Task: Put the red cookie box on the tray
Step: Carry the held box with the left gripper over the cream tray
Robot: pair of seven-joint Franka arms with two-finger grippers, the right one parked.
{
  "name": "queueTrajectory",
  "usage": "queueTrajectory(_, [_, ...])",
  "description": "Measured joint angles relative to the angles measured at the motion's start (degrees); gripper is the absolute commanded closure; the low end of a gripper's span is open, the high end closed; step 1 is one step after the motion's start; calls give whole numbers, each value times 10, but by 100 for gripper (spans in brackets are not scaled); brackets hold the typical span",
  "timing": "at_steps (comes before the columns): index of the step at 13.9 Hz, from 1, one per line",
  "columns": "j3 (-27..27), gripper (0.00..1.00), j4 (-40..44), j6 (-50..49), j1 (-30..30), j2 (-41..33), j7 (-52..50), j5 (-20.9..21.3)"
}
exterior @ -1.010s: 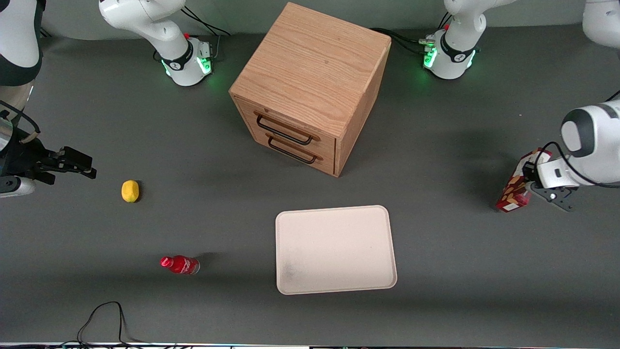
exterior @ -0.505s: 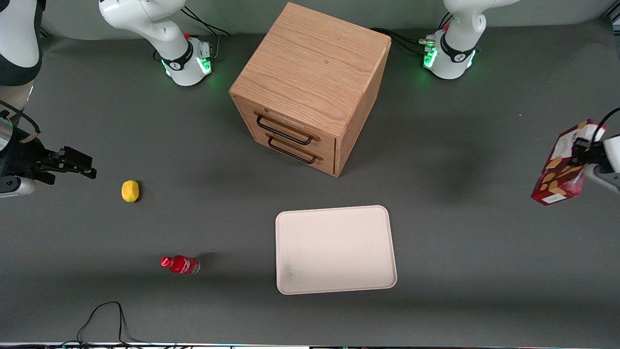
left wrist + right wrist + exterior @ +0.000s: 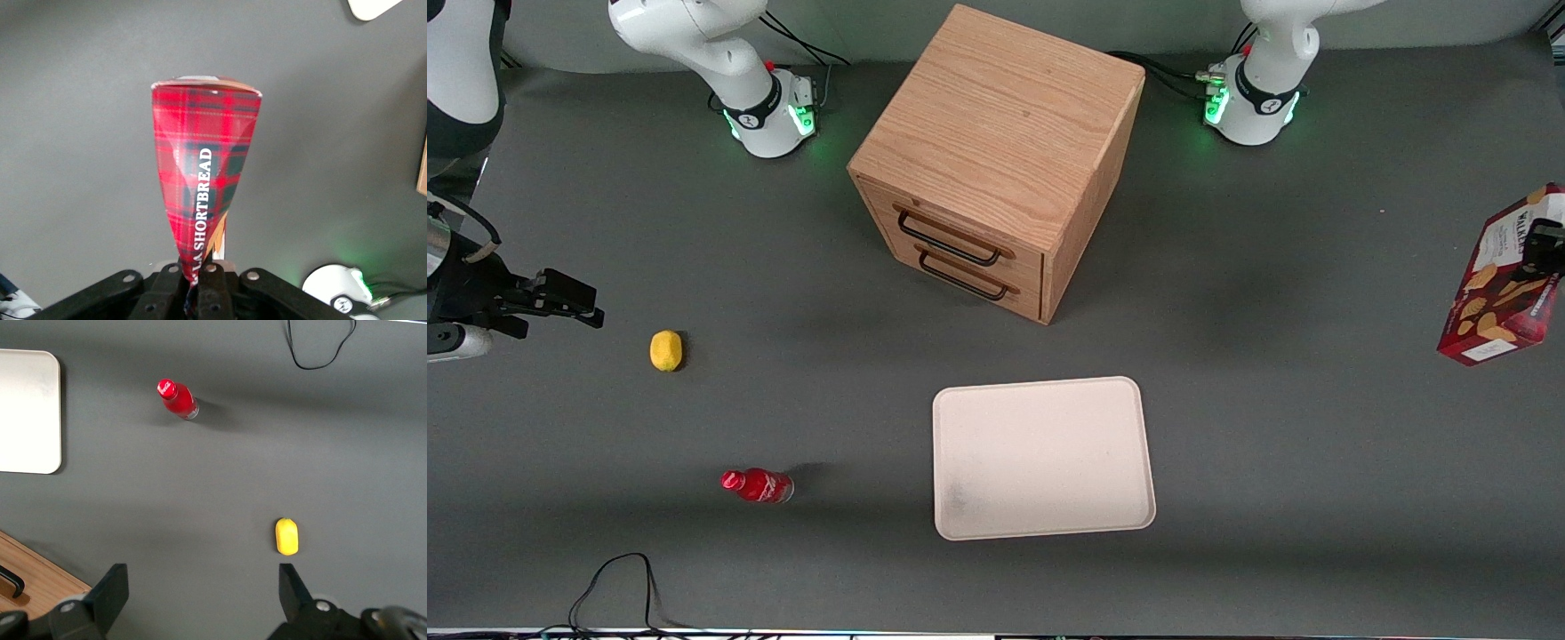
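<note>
- Dark grey matting covers the whole table (image 3: 1272, 498), and across it, starting at the parked arm's end, a yellow lemon (image 3: 665, 350) lies on the cloth.
- Nearer the front camera than the lemon stands a small red bottle (image 3: 758, 485); it looks like a cola bottle, though I can't read its white script.
- At mid-table stands a wooden drawer cabinet (image 3: 996, 160) with two dark handles on its front, both drawers shut.
- In front of the cabinet, nearer the camera, sits the cream-white tray (image 3: 1042, 458), with nothing on it.
- At the working arm's end, the red cookie box (image 3: 1503, 284) hangs tilted in the air, clear of the cloth and well apart from the tray.
- From the wrist camera the gripper (image 3: 198, 280) has its jaws pinched narrow on one end of the tartan carton, which sticks straight out from them.
- Progress, as I judge it: the pickup is done and the box is lifted. What is left is the carry over to the tray, the lowering and the release.
- Writing: the box's narrow tartan side reads "SHORTBREAD" in white capitals, with a couple of letters before it cut off. The white panel in the front view seems to say "WALKERS", with tan biscuits pictured below.
</note>
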Motion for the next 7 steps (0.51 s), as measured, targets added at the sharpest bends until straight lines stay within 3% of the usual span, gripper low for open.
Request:
queueTrajectory(4, [-3, 100, 46, 1, -75, 47, -121, -6])
queueTrajectory(7, [-3, 100, 92, 8, -134, 97, -247, -34])
